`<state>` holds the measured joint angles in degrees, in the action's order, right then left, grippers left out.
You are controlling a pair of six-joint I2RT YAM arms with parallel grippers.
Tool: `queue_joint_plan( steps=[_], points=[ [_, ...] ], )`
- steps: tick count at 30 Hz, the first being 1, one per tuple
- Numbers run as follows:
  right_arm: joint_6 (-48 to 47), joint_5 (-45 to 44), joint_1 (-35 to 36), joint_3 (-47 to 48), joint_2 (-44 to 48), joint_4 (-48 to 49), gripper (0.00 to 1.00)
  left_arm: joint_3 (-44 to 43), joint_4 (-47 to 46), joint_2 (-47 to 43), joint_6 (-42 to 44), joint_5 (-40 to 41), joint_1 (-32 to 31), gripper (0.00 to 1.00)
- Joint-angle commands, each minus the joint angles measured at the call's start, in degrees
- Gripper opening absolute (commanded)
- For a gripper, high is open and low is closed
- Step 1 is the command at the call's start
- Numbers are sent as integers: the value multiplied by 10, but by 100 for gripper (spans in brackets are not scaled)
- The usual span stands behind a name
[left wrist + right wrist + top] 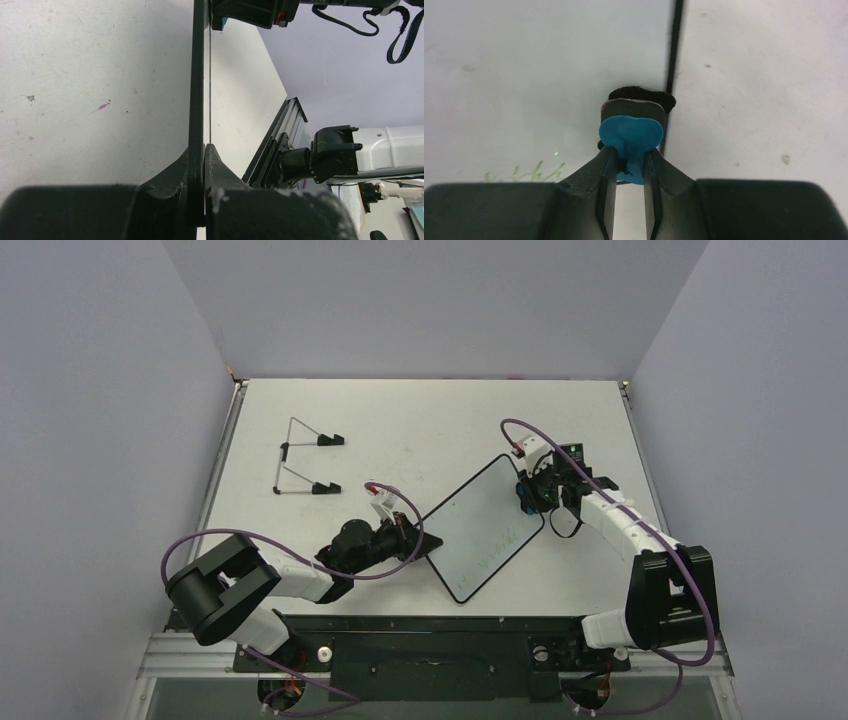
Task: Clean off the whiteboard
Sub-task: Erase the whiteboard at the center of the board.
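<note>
The whiteboard lies slantwise in the middle of the table, white with a black rim and faint green writing near its lower right. My left gripper is shut on the board's left rim; in the left wrist view the rim runs edge-on between the closed fingers. My right gripper is shut on the blue-and-black eraser, which sits at the board's right edge. The right wrist view shows the black rim and green writing.
A thin wire stand with black feet sits at the back left of the table. Purple cables loop over both arms. The table's black front rail runs along the near edge.
</note>
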<state>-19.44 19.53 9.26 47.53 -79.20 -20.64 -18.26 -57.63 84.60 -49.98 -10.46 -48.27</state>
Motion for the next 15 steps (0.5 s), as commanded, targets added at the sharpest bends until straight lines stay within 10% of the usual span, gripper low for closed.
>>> queue_joint_plan(
  steps=[1,5,15],
  points=[
    [-73,151,39,15,1,-71,0,-10,-83,-4,17,-20,-4,0],
    [-65,242,25,27,22,-81,0,-6,-83,-8,18,-17,-3,0],
    [14,11,-32,-18,36,47,0,-8,-80,-12,19,-18,-3,0]
  ],
)
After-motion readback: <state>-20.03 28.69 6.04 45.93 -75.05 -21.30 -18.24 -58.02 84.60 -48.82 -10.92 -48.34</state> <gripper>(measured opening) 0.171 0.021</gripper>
